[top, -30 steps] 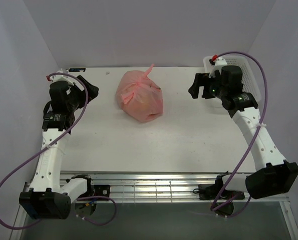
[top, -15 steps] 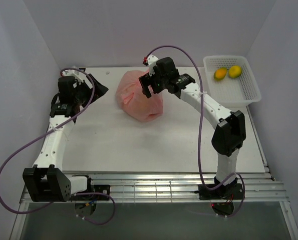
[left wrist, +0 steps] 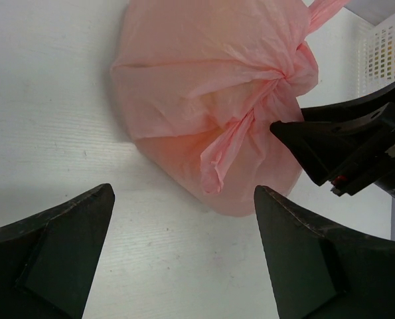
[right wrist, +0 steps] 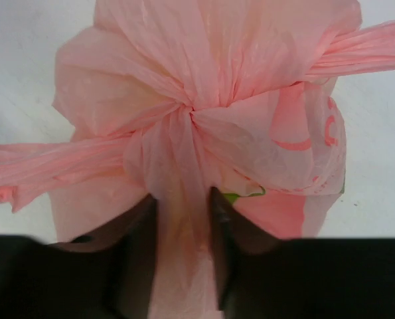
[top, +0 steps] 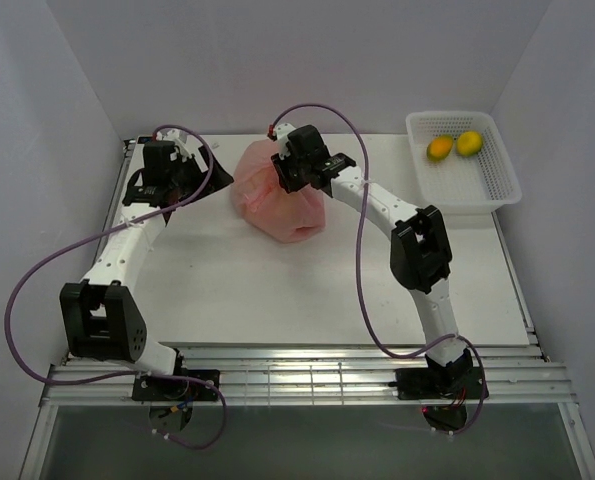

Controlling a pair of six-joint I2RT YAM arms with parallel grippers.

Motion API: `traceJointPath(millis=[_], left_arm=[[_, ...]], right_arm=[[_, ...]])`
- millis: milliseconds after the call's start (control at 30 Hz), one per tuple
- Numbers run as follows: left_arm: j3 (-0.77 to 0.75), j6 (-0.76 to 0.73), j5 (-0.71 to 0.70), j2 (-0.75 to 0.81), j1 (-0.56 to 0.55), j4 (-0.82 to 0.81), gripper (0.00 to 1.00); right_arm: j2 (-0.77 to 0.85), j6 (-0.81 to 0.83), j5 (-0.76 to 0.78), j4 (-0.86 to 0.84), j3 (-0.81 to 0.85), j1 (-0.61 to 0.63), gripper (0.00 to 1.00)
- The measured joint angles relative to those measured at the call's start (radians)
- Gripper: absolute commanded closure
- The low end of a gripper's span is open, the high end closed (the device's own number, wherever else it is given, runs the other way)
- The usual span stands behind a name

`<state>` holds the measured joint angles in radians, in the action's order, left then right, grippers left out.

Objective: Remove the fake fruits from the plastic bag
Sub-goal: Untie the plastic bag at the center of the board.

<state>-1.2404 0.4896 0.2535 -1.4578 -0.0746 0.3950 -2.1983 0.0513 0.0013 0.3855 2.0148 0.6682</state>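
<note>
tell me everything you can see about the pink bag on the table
The bag is thin, crinkly, translucent pink plastic with darker pink print, bulging over contents that cannot be made out. Its top is tied in a knot with two twisted tails sticking out. It lies on the white table, towards the far edge. The right gripper pinches a fold between its fingers just under the knot; the open left gripper is beside it, not touching.
</note>
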Motion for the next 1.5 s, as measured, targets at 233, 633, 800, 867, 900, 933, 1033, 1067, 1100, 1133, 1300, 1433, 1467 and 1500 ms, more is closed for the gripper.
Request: traceJointPath(millis=[233,633,800,867,900,933,1033,1067,1100,1133,1300,1433,1467,1500], left_arm=[[-0.076,-0.127,0.002,-0.087,-0.019,-0.006,0.02],[-0.108,-0.585,0.087,-0.138,-0.263,-0.014,0.02],[-0.111,-0.648,0.11,-0.148,-0.25,-0.011,0.02],[-0.113,-0.666,0.113,-0.161,-0.249,-0.011,0.02],[-0.113,-0.674,0.116,-0.168,-0.25,-0.01,0.02],[-0.113,-0.681,0.119,-0.172,-0.25,-0.008,0.02],[-0.113,-0.71,0.164,-0.188,-0.251,0.004,0.02],[-0.113,-0.718,0.182,-0.19,-0.252,0.008,0.02],[-0.113,-0.724,0.196,-0.191,-0.253,0.012,0.02],[-0.113,-0.727,0.207,-0.191,-0.254,0.013,0.02],[-0.162,-0.725,0.206,-0.232,-0.264,0.014,0.19],[-0.198,-0.724,0.19,-0.283,-0.269,0.014,0.34],[-0.201,-0.725,0.187,-0.292,-0.27,0.015,0.46],[-0.201,-0.722,0.182,-0.299,-0.272,0.016,0.57]], right_arm=[[0.058,0.048,-0.105,-0.063,-0.124,-0.001,0.92],[0.322,0.252,-0.303,-0.089,-0.424,-0.013,0.92],[0.372,0.291,-0.367,-0.087,-0.473,-0.034,0.92],[0.379,0.301,-0.378,-0.086,-0.475,-0.041,0.92],[0.38,0.305,-0.383,-0.086,-0.475,-0.044,0.92],[0.382,0.309,-0.389,-0.086,-0.475,-0.046,0.92],[0.384,0.319,-0.405,-0.086,-0.475,-0.054,0.92],[0.384,0.32,-0.409,-0.085,-0.475,-0.056,0.92],[0.384,0.323,-0.415,-0.085,-0.475,-0.058,0.92],[0.384,0.324,-0.421,-0.082,-0.475,-0.058,0.92],[0.384,0.331,-0.436,-0.071,-0.475,-0.06,0.92],[0.384,0.34,-0.44,-0.068,-0.475,-0.06,0.92],[0.384,0.343,-0.443,-0.067,-0.475,-0.06,0.92],[0.384,0.344,-0.444,-0.067,-0.475,-0.06,0.92]])
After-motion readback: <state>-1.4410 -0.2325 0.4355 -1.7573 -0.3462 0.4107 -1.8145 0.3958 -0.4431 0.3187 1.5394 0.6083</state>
